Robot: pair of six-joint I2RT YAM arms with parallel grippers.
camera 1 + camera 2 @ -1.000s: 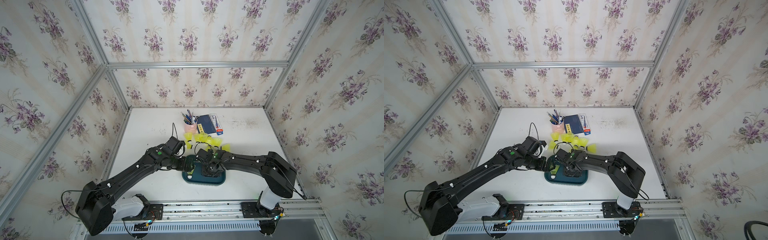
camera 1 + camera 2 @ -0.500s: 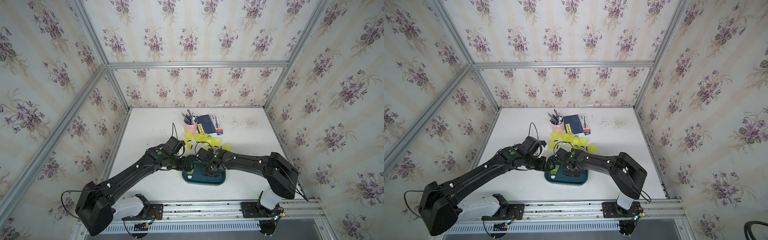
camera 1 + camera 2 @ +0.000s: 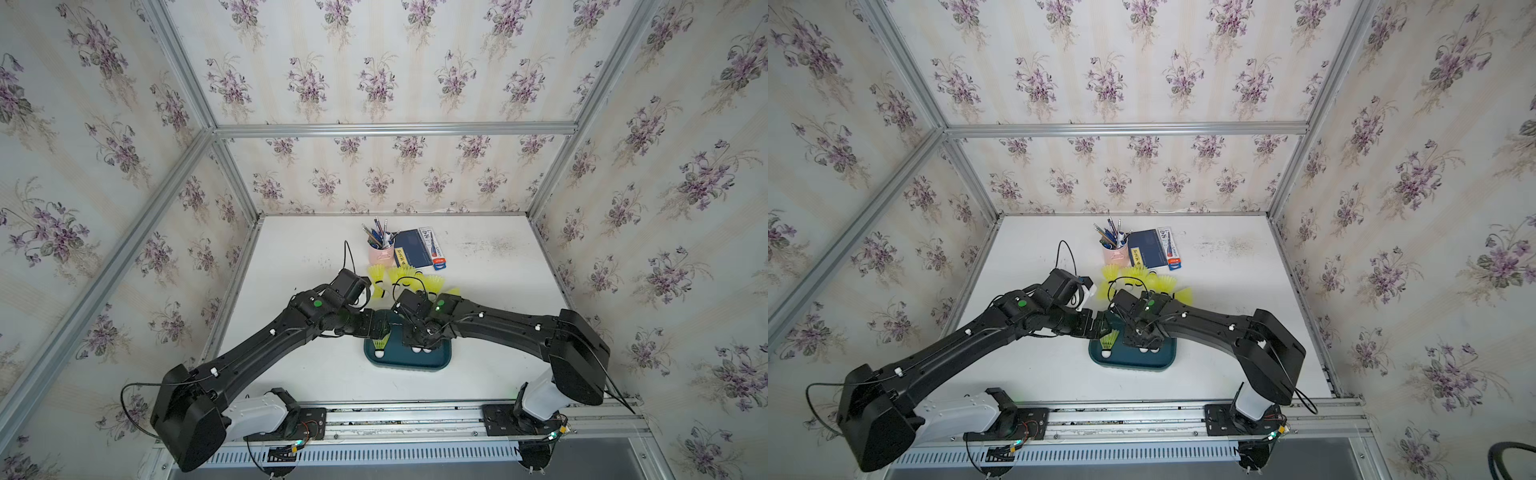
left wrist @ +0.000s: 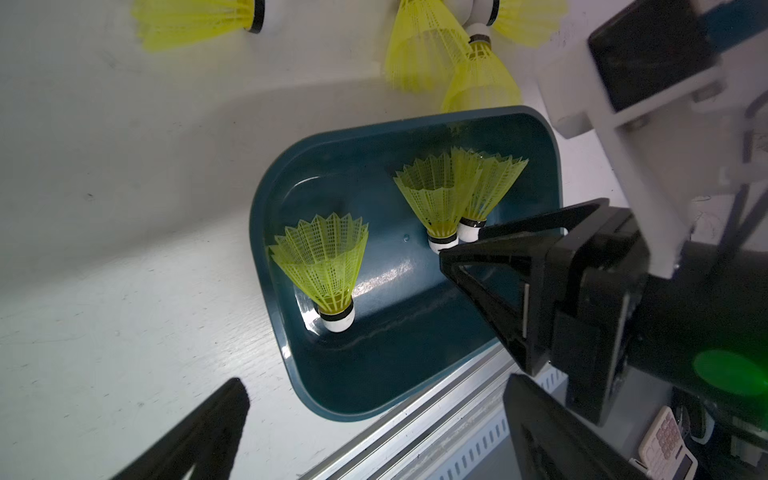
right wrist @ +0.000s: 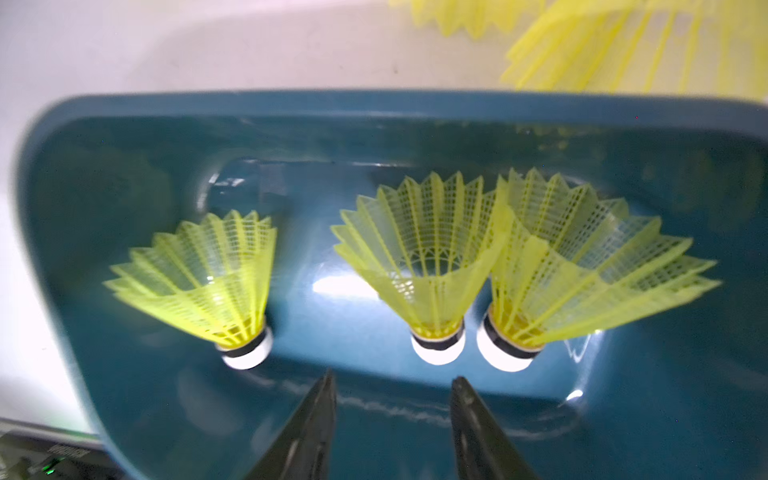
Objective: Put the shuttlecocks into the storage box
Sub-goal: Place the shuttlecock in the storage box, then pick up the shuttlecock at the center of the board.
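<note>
Flowered purple wallpaper lines a small booth around a white counter [image 3: 494,266], seen from above. My two black arms reach inward and meet over the storage box [image 3: 409,362], a shallow teal tray near the counter's front edge (placed, I judge, where either arm can reach it).

Three shuttlecocks [image 5: 424,266] rest inside it, white tips toward the near wall and yellow-green skirts fanned toward the far one. Two touch, skirts overlapping; the third lies apart, leaving bare floor for more.

My right hand [image 5: 394,378] hovers low inside the box, just in front of the middle tip, its fingers narrowly parted with nothing between them. My left hand [image 4: 374,382] is spread wide and empty over the box's left end, clear of the right one, which looks like waiting its turn.

More loose shuttlecocks [image 3: 401,277] lie in a cluster on the counter just beyond the box, in front of a pink pen cup [image 3: 381,255] and a blue notebook [image 3: 413,248]. By my reckoning, most of the job remains.
</note>
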